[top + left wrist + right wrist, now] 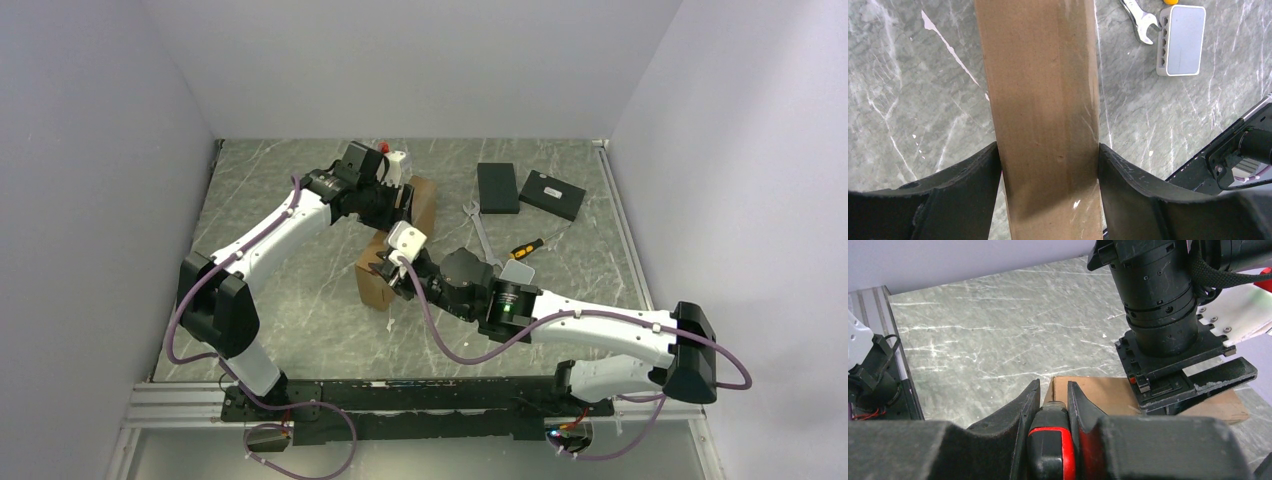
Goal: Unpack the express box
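The express box (373, 277) is a flat brown cardboard mailer standing on its narrow edge at the table's middle. My left gripper (396, 196) is shut on its far end; in the left wrist view the box (1043, 100) runs between both fingers (973, 175), which press on its sides. My right gripper (396, 272) is at the box's near end, shut on a black and red tool handle (1050, 445). The tool's tip is at the box's near corner (1093, 392). The left gripper's body (1168, 380) sits over the box further along.
Two small black boxes (497, 187) (552, 194) lie at the back right. A wrench (480, 235), a yellow-and-black screwdriver (525, 247) and a white-grey network switch (1181, 40) lie right of the box. Walls close in the table on three sides.
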`<state>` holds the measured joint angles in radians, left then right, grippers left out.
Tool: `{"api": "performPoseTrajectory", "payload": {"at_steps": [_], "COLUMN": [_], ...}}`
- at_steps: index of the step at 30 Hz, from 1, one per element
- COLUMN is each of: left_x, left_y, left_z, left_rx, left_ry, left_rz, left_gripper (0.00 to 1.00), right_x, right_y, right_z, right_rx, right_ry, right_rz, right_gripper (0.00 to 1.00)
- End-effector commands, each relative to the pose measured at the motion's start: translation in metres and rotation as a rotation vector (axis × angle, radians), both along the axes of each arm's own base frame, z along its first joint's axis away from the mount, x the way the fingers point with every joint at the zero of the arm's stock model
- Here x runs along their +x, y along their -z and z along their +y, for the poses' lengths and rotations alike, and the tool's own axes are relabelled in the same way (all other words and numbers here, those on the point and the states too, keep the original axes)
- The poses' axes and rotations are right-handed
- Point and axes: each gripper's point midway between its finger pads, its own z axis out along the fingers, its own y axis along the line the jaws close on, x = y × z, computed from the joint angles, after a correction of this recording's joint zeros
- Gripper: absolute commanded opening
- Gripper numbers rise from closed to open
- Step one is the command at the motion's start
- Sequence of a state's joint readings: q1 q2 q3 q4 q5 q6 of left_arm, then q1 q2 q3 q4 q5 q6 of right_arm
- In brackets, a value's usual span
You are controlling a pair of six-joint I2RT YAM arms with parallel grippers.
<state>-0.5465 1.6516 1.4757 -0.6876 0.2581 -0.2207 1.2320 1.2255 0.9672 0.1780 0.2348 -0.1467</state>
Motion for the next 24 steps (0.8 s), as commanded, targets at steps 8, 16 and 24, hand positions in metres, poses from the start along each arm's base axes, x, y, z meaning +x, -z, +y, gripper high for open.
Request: {"api": "performPoseTrajectory", "payload": {"at_steps": [8,16,24], "left_x": [-0.001,-0.001,-0.002], "left_y": [0.002,0.002,0.0], "left_z": [0.006,0.004,0.005], "left_rx": [0.029,0.021,0.021], "left_ry": [0.031,0.039,0.039], "left_rz": [-0.035,-0.032,-0.039], "left_gripper": [0.69,0.69,0.68], "right_x": [-0.006,-0.002,0.0], "right_y": [0.014,0.022,0.035], "right_z": [-0.017,-0.028,-0.032], "right_rx": [0.026,0.108,0.112], "right_ry": [0.006,0.013,0.016], "right_rz": [-0.006,0.024,0.041], "right_gripper": [0.0,0.0,0.0]}}
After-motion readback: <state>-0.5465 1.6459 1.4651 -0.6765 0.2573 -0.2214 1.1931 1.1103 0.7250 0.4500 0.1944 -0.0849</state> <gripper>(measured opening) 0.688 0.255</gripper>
